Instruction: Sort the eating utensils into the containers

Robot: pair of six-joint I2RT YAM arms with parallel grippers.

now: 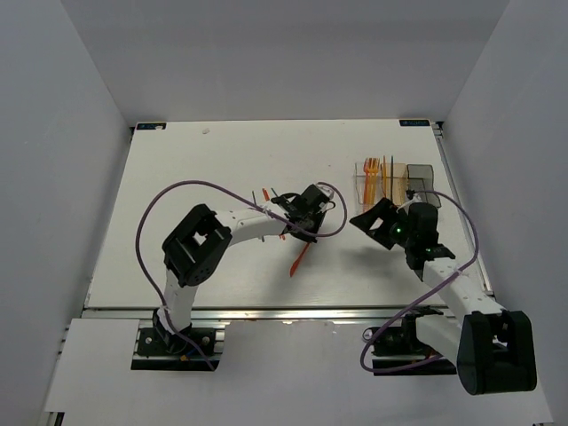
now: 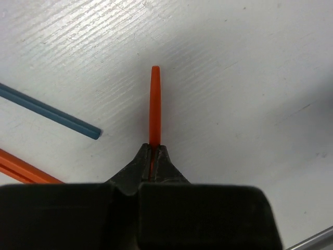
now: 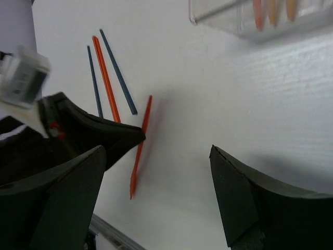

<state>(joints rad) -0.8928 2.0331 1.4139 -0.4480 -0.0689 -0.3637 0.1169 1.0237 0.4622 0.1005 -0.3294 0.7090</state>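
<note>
My left gripper (image 1: 306,232) is shut on a thin orange stick (image 1: 300,257), whose free end slants toward the table's near edge. In the left wrist view the stick (image 2: 155,104) juts straight out from between the closed fingertips. My right gripper (image 1: 377,216) is open and empty, just right of the left one and in front of the containers (image 1: 395,180). Its wrist view shows the held stick (image 3: 139,151) between its spread fingers (image 3: 67,198). The clear bin (image 1: 368,182) holds several orange utensils. The amber bin (image 1: 395,182) and the grey bin (image 1: 420,175) stand beside it.
Loose sticks lie on the white table behind the left gripper: a dark blue one (image 2: 52,112), another dark blue one (image 3: 94,80) and an orange one (image 3: 105,78). A red piece (image 1: 266,197) shows there from above. The table's metal front edge (image 3: 112,234) is near.
</note>
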